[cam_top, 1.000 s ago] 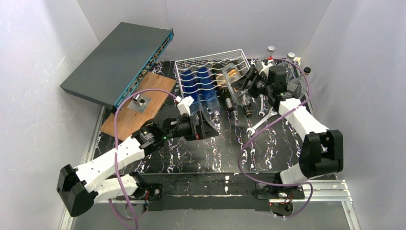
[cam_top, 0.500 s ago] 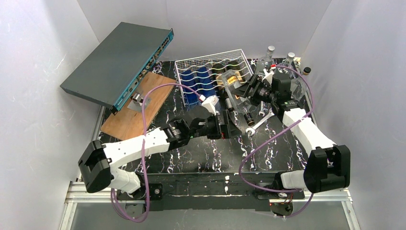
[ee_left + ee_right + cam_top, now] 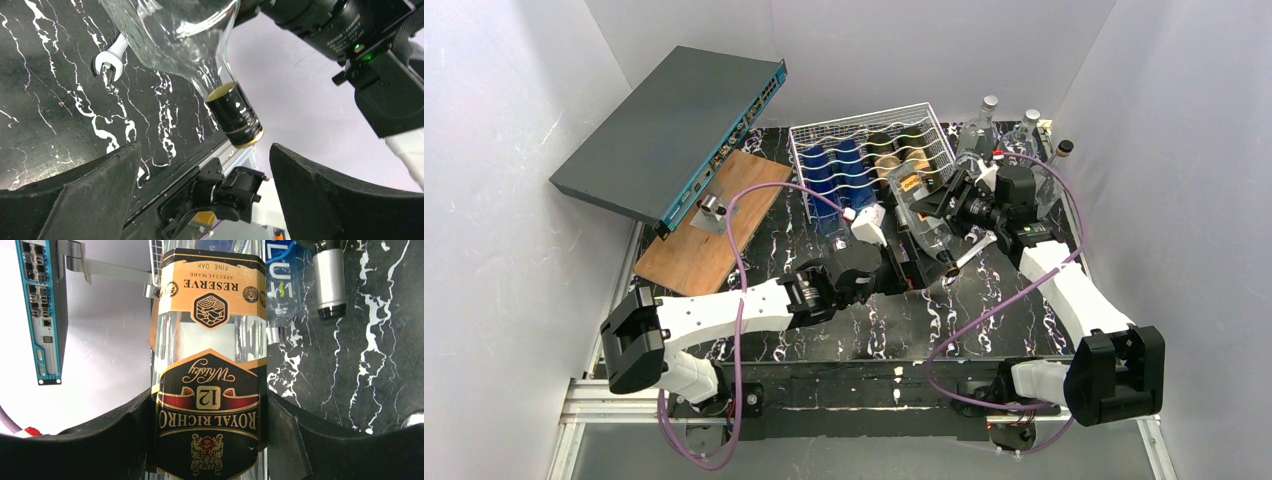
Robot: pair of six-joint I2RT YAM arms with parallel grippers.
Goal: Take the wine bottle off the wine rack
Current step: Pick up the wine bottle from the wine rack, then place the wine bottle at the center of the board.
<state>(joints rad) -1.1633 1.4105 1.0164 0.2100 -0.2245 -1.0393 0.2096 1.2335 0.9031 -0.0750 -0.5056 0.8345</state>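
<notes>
While the right gripper (image 3: 209, 400) is clamped across the labelled body of the wine bottle (image 3: 921, 205), you may judge the lift itself complete. The bottle hangs tilted in the air, neck lowest, just beside the near right corner of the wine rack (image 3: 864, 125), and appears to be out of its cradles. The left gripper (image 3: 204, 150) stands wide apart with one finger on each side of the capped neck, touching neither glass nor cap.

Step in hand: probably a handover, or else a set-down.

- For a handover, bring the left fingers level with the neck and close them squarely above the cap. Release the right grip only afterwards, because the glass is smooth and the body is heavy.
- For a set-down, lower the bottle onto a bare part of the table (image 3: 874, 330), away from the wrench (image 3: 972, 245).

Count of items:

- One wine bottle, in the grip.
- One rack, with two blue bottles (image 3: 822, 170) in it.
- Dark bottles (image 3: 886, 150) beside them in the rack, number not clear.
- Three clear bottles (image 3: 989, 110), upright at the far right.
- One wrench.
- One network switch (image 3: 674, 125).
- One wooden board (image 3: 694, 245).
</notes>
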